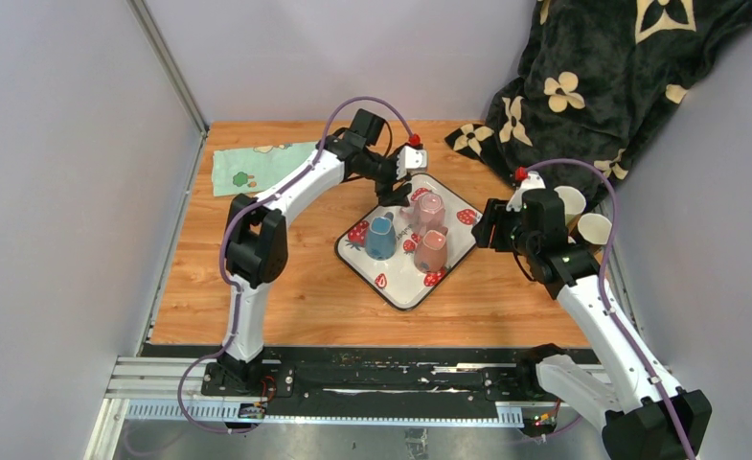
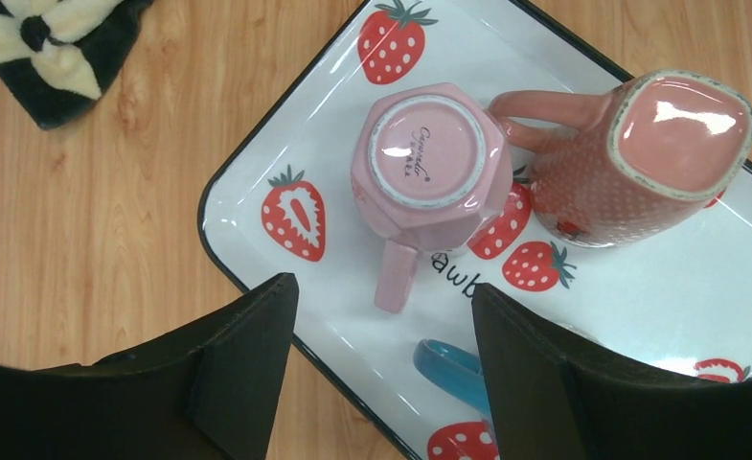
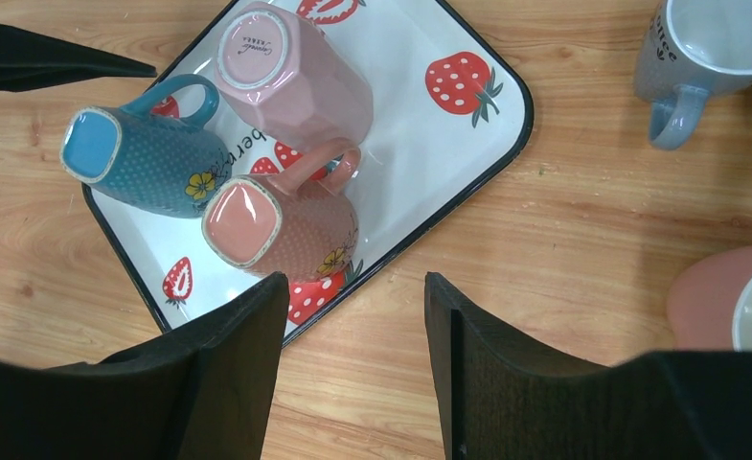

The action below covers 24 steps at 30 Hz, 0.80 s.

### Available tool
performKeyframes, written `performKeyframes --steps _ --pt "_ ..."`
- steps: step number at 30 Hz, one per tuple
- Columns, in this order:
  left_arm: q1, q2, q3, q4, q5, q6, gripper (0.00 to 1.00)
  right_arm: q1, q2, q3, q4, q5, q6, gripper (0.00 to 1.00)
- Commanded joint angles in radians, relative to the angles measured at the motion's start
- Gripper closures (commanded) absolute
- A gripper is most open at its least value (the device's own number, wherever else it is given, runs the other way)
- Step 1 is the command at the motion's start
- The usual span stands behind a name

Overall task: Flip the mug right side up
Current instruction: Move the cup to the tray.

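Note:
Three mugs stand upside down on the strawberry tray (image 1: 400, 287): a pale pink faceted mug (image 2: 427, 158), a salmon dotted mug (image 2: 640, 163) and a blue dotted mug (image 3: 147, 158). My left gripper (image 2: 383, 287) hovers open over the tray's far corner. The pink mug's handle (image 2: 396, 278) points toward the gap between its fingers, with nothing held. The blue mug's handle (image 2: 448, 364) shows in the left wrist view. My right gripper (image 3: 354, 280) is open and empty over bare wood, just off the tray's right edge beside the salmon mug (image 3: 276, 225).
Upright mugs stand on the table at the right: a grey-blue one (image 3: 707, 48) and a pink one (image 3: 726, 307). A black floral cloth (image 1: 602, 86) drapes over the back right corner. A green cloth (image 1: 257, 168) lies at the back left.

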Motion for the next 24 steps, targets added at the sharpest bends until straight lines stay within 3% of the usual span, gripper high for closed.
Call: performKeyframes --steps 1,24 --pt "-0.009 0.042 0.075 -0.053 -0.038 -0.035 0.27 0.001 0.000 -0.013 -0.026 -0.006 -0.021 0.41" --pt "-0.062 0.179 0.186 -0.168 -0.119 0.076 0.31 0.002 0.008 -0.015 -0.058 -0.005 -0.033 0.41"
